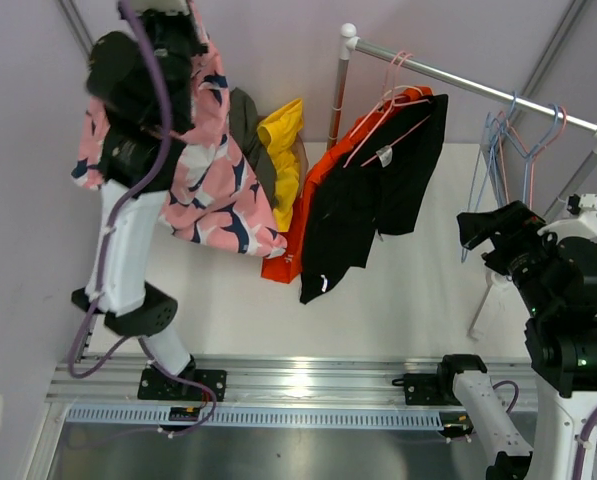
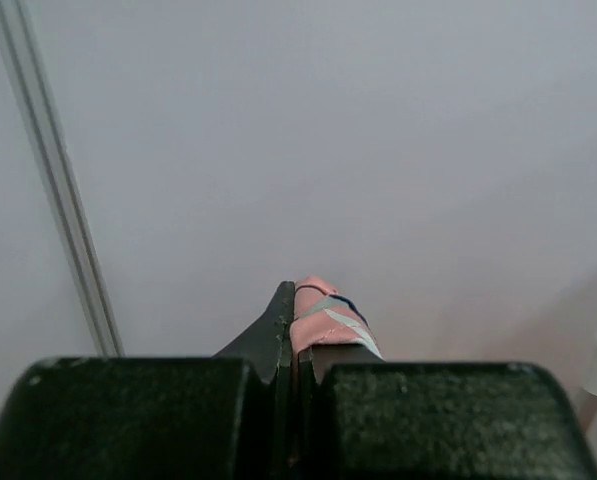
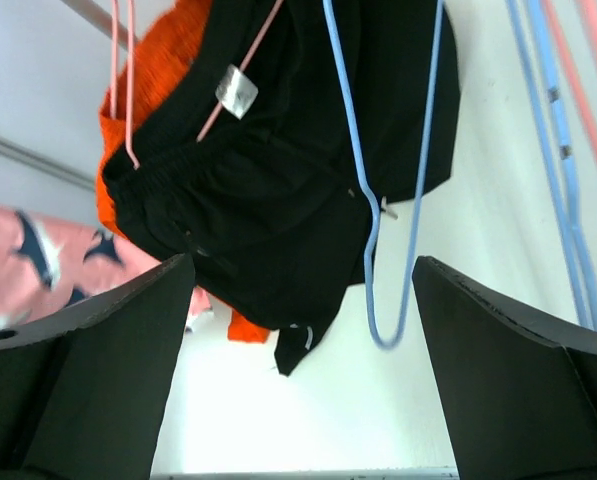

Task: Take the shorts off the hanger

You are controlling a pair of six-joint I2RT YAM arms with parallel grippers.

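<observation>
Shorts in olive [image 1: 246, 125] look mostly hidden behind pink pair [image 1: 213, 180].

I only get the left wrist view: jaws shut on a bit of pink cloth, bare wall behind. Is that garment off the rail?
Observer: Yes, the pink shorts hang from the left gripper, well left of the rail.
Operator: What's left on it?
Observer: The black shorts and orange shorts, on pink hangers.
Operator: And the right arm?
Observer: The right gripper is open and empty, a blue hanger in front of it.
</observation>
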